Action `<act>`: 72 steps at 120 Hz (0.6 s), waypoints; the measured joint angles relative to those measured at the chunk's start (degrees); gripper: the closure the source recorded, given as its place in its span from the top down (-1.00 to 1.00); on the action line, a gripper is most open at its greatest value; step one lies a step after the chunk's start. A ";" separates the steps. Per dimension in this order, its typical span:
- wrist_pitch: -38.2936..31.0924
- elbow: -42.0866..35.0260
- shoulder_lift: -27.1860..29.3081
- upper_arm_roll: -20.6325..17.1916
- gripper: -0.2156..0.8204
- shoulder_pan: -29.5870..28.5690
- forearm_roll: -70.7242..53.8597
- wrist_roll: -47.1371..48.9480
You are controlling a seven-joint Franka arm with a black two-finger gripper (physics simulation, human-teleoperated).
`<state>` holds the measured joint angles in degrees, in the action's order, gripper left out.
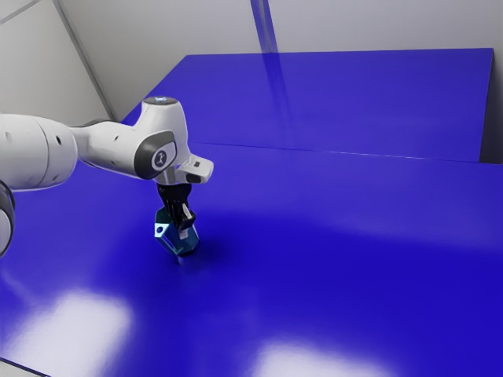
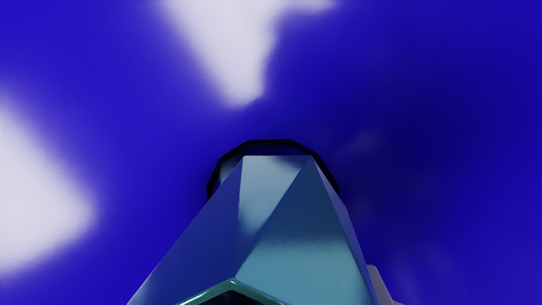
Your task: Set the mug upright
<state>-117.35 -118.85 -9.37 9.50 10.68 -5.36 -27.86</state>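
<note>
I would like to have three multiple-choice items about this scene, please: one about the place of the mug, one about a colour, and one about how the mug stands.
1. Where is the mug?
A. At the table's far edge
B. At the gripper
C. Near the exterior view's right edge

2. What colour is the tabletop?
A. Blue
B. Green
C. Yellow

3. How does the mug stand?
A. Upright
B. Straight upside down
C. Tilted

Right letters:
1. B: the exterior view shows the mug right at the gripper.
2. A: blue surrounds the mug in both views.
3. C: its body slants in the exterior view.
</note>
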 joint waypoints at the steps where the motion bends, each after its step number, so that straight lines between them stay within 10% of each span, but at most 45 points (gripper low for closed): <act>1: -0.03 -0.01 -0.01 0.00 -0.93 0.00 0.00 0.02; 72: -0.74 -0.17 -0.08 -0.01 -0.35 0.21 0.58 0.28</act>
<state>-118.09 -119.02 -9.45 9.49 10.88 -4.78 -27.59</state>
